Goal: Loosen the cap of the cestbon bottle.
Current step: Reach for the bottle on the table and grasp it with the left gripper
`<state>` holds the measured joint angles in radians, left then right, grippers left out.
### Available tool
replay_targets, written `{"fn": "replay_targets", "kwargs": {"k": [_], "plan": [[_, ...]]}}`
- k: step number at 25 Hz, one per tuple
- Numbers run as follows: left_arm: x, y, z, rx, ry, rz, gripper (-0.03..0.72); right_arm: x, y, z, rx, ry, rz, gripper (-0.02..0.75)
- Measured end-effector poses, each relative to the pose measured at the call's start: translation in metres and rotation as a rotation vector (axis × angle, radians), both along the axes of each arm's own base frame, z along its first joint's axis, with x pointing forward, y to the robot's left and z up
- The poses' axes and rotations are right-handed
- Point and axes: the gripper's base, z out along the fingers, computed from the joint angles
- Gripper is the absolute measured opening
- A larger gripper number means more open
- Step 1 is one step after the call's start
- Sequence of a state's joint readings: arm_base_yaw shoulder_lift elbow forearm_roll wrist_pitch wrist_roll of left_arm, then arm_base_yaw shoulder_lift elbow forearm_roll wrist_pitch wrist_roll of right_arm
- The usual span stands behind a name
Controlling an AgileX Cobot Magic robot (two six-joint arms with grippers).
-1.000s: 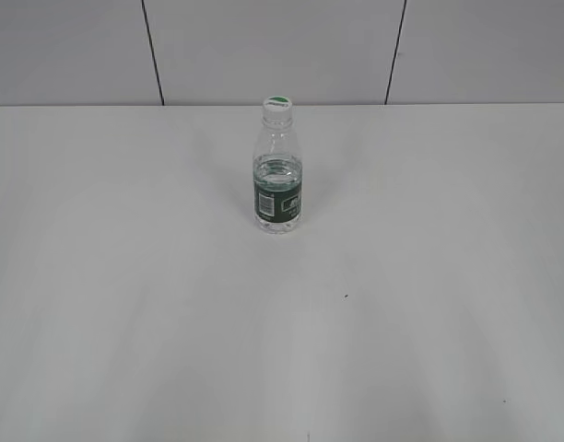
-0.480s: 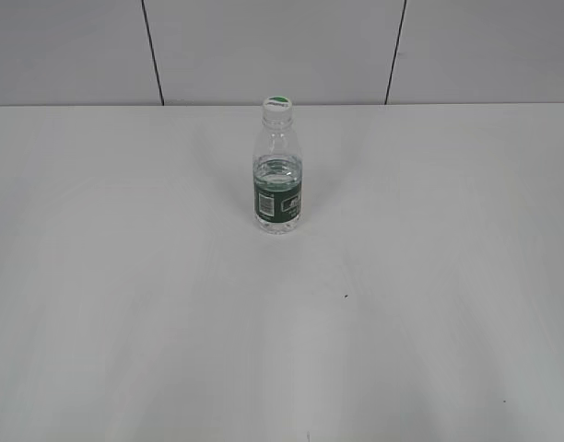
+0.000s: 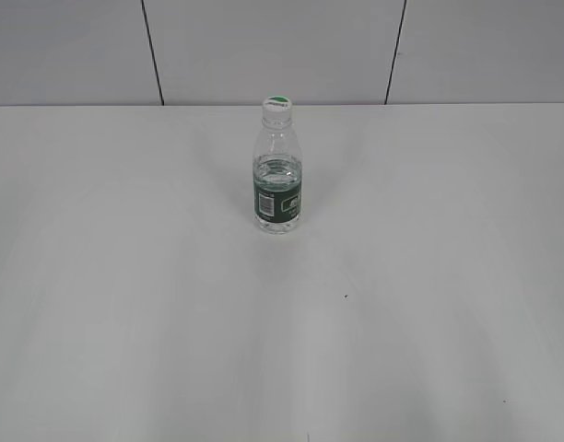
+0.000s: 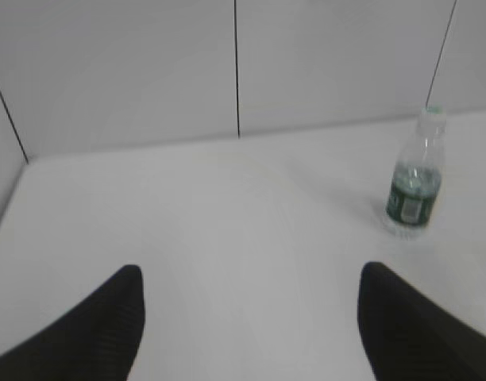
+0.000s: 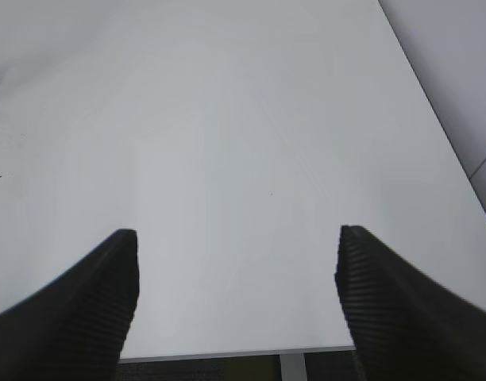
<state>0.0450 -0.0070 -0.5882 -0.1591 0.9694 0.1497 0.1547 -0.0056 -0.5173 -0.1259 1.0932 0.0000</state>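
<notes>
The left gripper (image 4: 247,317) has its two dark ribbed fingers spread wide apart with nothing between them, above the white table (image 4: 211,230). The right gripper (image 5: 235,294) is likewise spread wide and holds nothing, over a bare stretch of table near its front edge. Neither arm appears in the exterior view. The bottle (image 3: 278,175) stands upright on the table towards the back wall (image 3: 264,46), well apart from both grippers; in the left wrist view it sits ahead and to the right. It is clear, partly filled, with a dark green label band. The cap (image 3: 277,105), white with a green top, sits on its neck
</notes>
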Motion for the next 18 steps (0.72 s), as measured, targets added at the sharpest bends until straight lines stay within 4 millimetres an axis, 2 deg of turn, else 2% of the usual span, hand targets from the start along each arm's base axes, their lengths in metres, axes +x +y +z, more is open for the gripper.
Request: {"fn": "replay_targets", "kwargs": {"k": [3, 6, 13, 18], "plan": [[-0.002, -0.001, 0.024, 0.039, -0.158, -0.013, 0.506, 0.000, 0.000, 0.000, 0.000, 0.000, 0.000, 0.589], [0.013, -0.002, 0.042, 0.051, -0.224, -0.040, 0.506, 0.000, 0.000, 0.000, 0.000, 0.000, 0.000, 0.589], [0.071, -0.002, 0.067, 0.045, -0.330, -0.065, 0.506, 0.000, 0.000, 0.000, 0.000, 0.000, 0.000, 0.589], [0.133, 0.000, 0.057, 0.057, -0.204, -0.077, 0.506, 0.000, 0.000, 0.000, 0.000, 0.000, 0.000, 0.589]]}}
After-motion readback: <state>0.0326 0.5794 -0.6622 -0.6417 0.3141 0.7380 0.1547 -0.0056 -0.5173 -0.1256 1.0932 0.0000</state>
